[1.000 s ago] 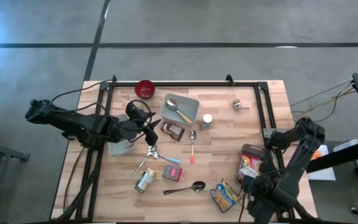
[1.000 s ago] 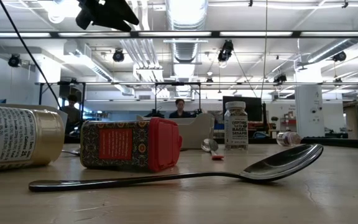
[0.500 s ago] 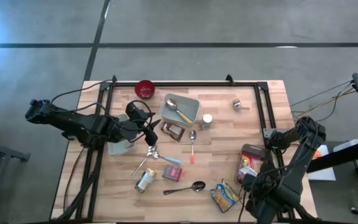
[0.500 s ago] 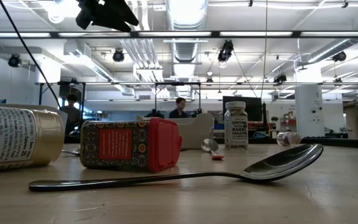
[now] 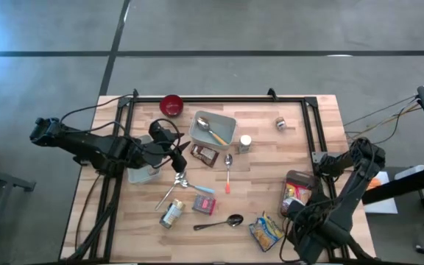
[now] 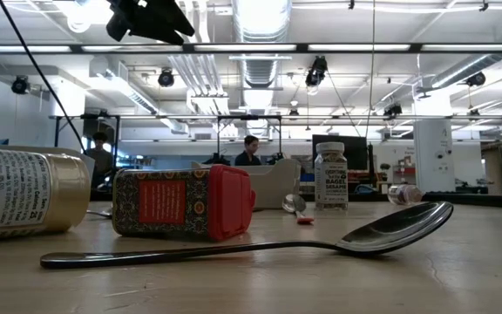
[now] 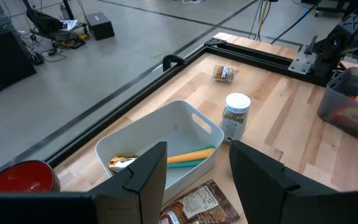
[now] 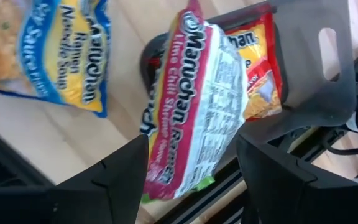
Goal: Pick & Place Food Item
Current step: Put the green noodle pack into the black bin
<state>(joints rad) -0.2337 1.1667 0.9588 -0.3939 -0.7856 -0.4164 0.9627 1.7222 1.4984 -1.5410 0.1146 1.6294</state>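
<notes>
The red-and-white ramen packet [image 8: 194,106] was seen partly inside the dark grey bin [image 8: 328,68] at the table's right edge, resting over a yellow-and-red packet [image 8: 257,78] already there. The right gripper [image 8: 191,171] was positioned just above it with fingers apart, so placement was judged nearly complete. A blue-and-yellow ramen packet [image 5: 266,230] was left on the table. The left gripper [image 7: 197,180], fingers apart and empty, was held to the left of the white plastic tub [image 7: 185,124], in which a spoon [image 7: 166,160] was contained.
</notes>
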